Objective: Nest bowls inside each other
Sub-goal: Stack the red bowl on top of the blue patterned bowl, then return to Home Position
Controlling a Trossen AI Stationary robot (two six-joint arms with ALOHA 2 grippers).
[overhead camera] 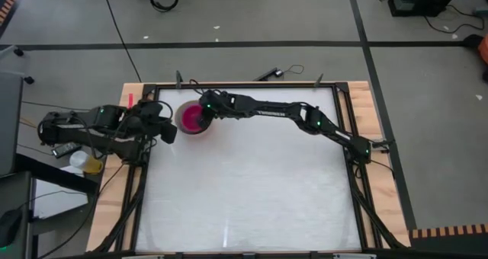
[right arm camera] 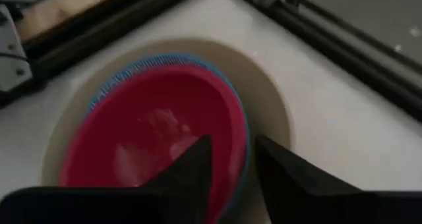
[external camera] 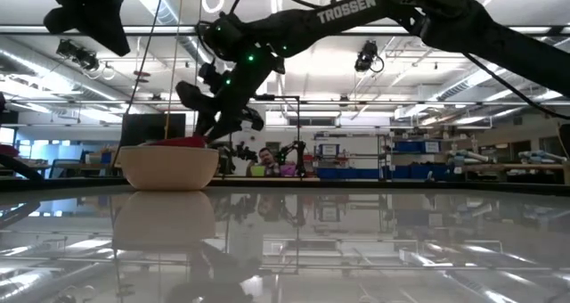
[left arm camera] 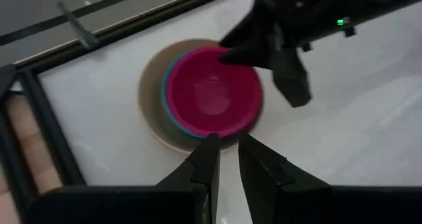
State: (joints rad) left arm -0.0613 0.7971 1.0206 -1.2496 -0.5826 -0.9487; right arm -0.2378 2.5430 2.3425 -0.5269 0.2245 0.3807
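The bowls stand nested in one stack [overhead camera: 192, 118] at the table's far left. A red-magenta bowl [right arm camera: 145, 138] is innermost, blue and cyan rims [right arm camera: 158, 60] ring it, and a beige-grey bowl [external camera: 169, 167] is outermost with its base on the table. My right gripper [right arm camera: 231, 158] reaches down over the stack from the right, open, one finger inside the red bowl and one outside its rim. My left gripper [left arm camera: 227, 155] hovers left of the stack, slightly open, with nothing between its fingers. My right gripper straddles the red-magenta bowl's rim [right arm camera: 239, 135] on the side nearest its arm, one finger [right arm camera: 191, 161] inside the bowl and one outside, slanting down from the table's right. A gap shows between the fingers. I cannot tell whether either finger touches the rim.
A black frame rail [overhead camera: 229, 86] runs along the table's far edge just behind the stack, and another [overhead camera: 145, 175] along the left edge. The white tabletop [overhead camera: 252, 190] stretches toward the near and right sides.
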